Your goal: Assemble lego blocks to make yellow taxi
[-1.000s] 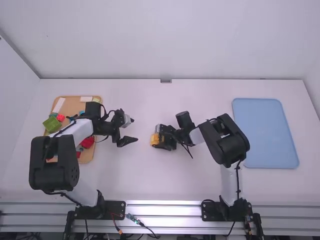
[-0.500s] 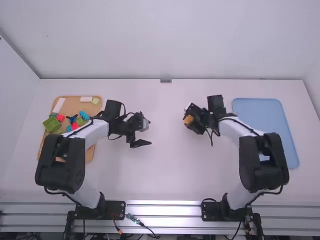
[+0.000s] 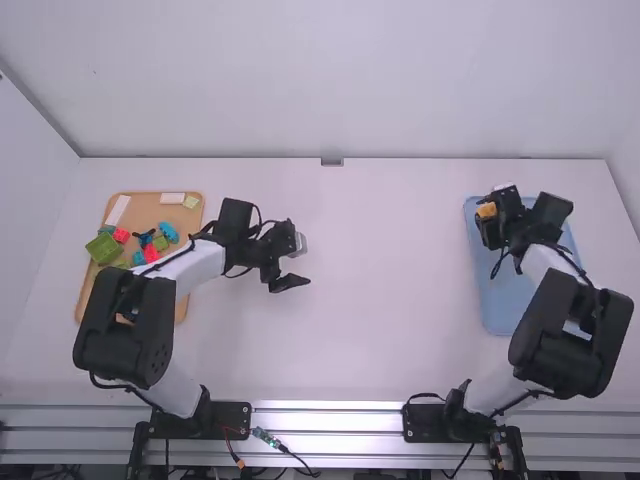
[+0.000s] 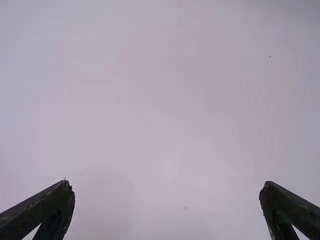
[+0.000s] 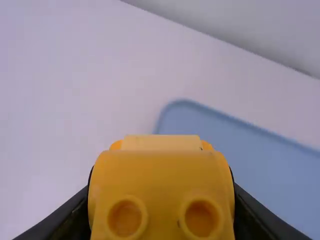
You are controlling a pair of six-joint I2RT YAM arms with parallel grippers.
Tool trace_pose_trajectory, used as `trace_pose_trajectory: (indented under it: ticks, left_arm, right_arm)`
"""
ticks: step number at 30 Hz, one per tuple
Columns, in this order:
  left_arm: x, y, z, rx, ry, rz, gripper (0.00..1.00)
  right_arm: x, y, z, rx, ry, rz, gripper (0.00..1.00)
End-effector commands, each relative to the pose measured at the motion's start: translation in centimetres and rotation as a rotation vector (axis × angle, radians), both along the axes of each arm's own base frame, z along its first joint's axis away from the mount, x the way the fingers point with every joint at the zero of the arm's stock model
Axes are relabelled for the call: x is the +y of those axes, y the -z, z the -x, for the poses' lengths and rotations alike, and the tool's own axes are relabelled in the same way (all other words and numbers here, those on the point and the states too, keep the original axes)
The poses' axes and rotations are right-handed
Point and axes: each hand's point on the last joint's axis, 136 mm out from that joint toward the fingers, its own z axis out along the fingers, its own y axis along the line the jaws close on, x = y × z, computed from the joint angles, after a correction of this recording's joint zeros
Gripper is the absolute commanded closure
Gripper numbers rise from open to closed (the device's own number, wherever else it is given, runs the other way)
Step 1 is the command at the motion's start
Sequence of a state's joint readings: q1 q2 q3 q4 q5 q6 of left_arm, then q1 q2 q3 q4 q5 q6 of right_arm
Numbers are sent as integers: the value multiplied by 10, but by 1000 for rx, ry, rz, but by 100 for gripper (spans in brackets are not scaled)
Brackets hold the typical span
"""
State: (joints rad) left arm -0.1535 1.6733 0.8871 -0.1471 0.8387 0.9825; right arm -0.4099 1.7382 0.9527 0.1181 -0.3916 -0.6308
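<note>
Over by the far left corner of the blue tray point(image 3: 500, 300), the right gripper point(image 3: 488, 216) has the yellow taxi point(image 3: 486, 210), and it's a wide, snug hold! Look at the right wrist view: black fingers point(image 5: 70, 217) press in from both sides, the chunky orange-yellow body clamped between them, two round sockets facing the camera and a paler block point(image 5: 162, 143) sitting on top. Beyond it, the tray's rounded corner meets the white counter point(image 3: 390, 300). Whether the taxi touches the tray, I cannot tell from these views. Across to the left side, and it's the left gripper point(image 3: 303, 262), out over bare counter between the two trays, fingers point(image 4: 52, 202) spread wide, nothing between them! Behind it, the left arm point(image 3: 195, 265) crosses above the tan tray point(image 3: 150, 212), and what a colourful bunch lies in there: a green block point(image 3: 103, 249) at the left edge, a small red piece point(image 3: 121, 235) just beside it, a blue piece point(image 3: 169, 231) farther right, and a long white piece point(image 3: 118, 210) towards the far left corner.
</note>
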Motion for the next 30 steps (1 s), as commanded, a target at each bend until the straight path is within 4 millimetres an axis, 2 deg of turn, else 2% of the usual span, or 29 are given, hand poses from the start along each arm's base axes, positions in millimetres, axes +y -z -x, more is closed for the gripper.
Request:
trace_pose_trajectory:
  ticks: [1,3,8,10,12,13,14,15,16,17,18,20,24,27,30]
  left_arm:
    - [1,-3,4,13,-8,12,1]
    - [0,-3,4,13,-8,12,1]
    - [0,-3,4,22,-15,15,1]
    - [1,-3,4,31,-22,17,1]
    - [1,-3,4,31,-22,16,1]
    - [1,-3,4,32,-22,17,1]
    - [1,-3,4,31,-22,16,1]
    - [1,-3,4,31,-22,16,1]
    - [1,-3,4,33,-22,17,1]
    - [1,-3,4,35,-22,16,1]
    - [1,-2,4,35,-22,16,1]
    - [1,-3,4,37,-23,17,1]
    - [3,-3,-5,71,-101,21,1]
    - [15,-1,-29,141,-308,8,1]
    - [22,-1,-42,187,-438,19,1]
  right_arm:
    - [-15,15,-2,16,65,-89,82]
    - [-35,32,0,27,121,-109,83]
    - [-59,59,3,55,182,-126,79]
    - [-66,68,2,71,198,-135,75]
    - [-71,75,2,84,205,-143,62]
    - [-71,78,2,95,208,-145,42]
    - [-71,80,2,105,210,-149,31]
    - [-71,80,3,113,212,-149,28]
    - [-74,81,3,131,225,-139,19]
    - [-75,80,3,145,234,-128,5]
    - [-75,80,3,159,241,-118,1]
    - [-77,78,5,198,267,-86,1]
    - [-75,60,6,269,308,-60,1]
    - [-69,33,6,319,352,-54,1]
    - [-55,10,6,354,337,-25,1]
